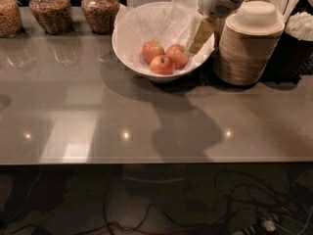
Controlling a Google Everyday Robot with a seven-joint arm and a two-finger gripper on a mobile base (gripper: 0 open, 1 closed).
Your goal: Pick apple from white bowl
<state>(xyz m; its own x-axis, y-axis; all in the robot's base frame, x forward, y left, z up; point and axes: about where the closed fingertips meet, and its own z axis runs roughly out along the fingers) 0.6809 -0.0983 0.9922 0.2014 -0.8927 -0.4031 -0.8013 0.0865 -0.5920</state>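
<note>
The white bowl [128, 53] stands at the back middle of the grey table, lined with crinkled white paper. Three small red-orange apples lie close together in it: one at the left [152, 50], one at the right [177, 55] and one in front [162, 65]. My gripper [194, 45] reaches down from the upper right over the bowl's right rim. Its yellowish tip is just right of the right apple and slightly above it. I cannot tell whether it touches the apple. It holds nothing that I can see.
A tall stack of beige disposable bowls [249, 45] stands right beside the white bowl. A black holder with white utensils [299, 31] is at the far right. Three glass jars [100, 10] line the back left. The table's front edge [156, 160] is near.
</note>
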